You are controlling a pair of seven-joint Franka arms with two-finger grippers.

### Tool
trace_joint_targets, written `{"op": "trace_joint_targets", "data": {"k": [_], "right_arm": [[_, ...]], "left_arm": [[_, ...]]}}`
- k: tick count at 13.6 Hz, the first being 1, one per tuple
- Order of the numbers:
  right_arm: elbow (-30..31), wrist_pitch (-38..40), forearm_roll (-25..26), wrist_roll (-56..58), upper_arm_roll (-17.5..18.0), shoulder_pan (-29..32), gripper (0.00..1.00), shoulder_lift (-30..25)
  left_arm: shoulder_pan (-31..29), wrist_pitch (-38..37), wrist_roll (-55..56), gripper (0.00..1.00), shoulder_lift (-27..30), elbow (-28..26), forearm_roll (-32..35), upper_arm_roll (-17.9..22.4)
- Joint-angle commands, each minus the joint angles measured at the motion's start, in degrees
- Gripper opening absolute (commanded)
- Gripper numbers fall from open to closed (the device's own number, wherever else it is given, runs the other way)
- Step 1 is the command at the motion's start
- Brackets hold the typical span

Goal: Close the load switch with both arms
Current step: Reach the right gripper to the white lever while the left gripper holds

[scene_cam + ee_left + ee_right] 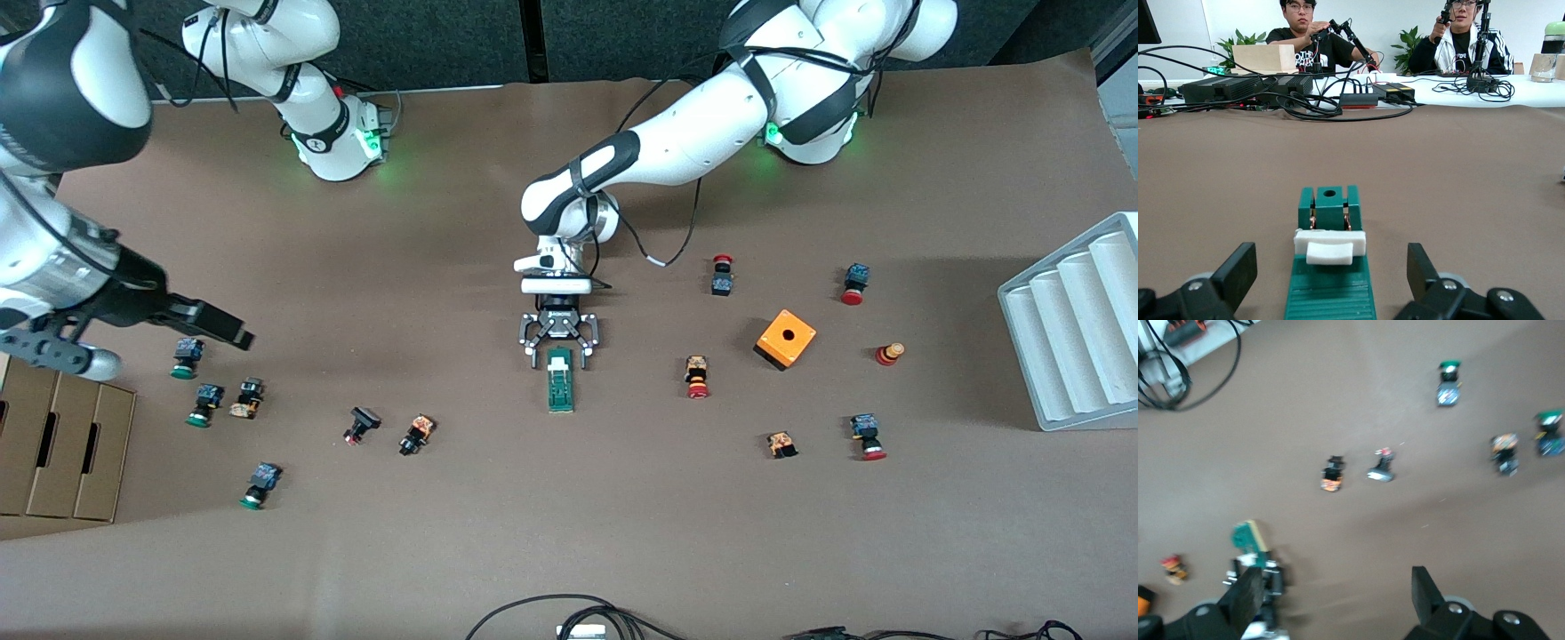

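Observation:
The load switch (559,384) is a narrow dark-green block lying flat at the table's middle, with its white lever (558,362) at the end toward the arms' bases. My left gripper (559,358) is low and open, its fingers (532,358) on either side of the lever end and apart from it. In the left wrist view the switch (1330,297) and lever (1329,245) lie between the open fingers (1238,270). My right gripper (164,347) is open and empty in the air over green-capped push buttons at the right arm's end. The right wrist view (1336,593) shows the switch (1247,537) far off.
An orange cube with a hole (786,339) and red-capped push buttons (697,377) lie toward the left arm's end. Green-capped buttons (204,404) lie toward the right arm's end. A white rack (1076,329) and cardboard boxes (62,444) sit at the table's ends.

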State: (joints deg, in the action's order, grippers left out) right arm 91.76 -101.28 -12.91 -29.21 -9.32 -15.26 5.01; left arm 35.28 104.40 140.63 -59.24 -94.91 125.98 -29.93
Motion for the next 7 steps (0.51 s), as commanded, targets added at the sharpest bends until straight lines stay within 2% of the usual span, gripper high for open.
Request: {"op": "trace_joint_targets", "data": {"k": [1,4,7], "right_arm": [[-0.4,-2.3,-2.4,-12.5,-0.4,-3.6,0.99,0.8],[-0.8,-5.4,-4.9,-25.5,-0.4,-7.8,0.99,2.1],[-0.8,-10.7,-5.1,-39.9,-0.4,-14.2,0.99,4.0]], "left_arm": [[0.8,-0.7,0.1,0.97,-1.1,1.9,0.8,0.3],[0.8,-0.7,0.3,0.96,-1.1,1.9,0.8,0.3],[0.9,-0.7,0.5,0.97,-1.8,2.0,0.8,0.3]]}}
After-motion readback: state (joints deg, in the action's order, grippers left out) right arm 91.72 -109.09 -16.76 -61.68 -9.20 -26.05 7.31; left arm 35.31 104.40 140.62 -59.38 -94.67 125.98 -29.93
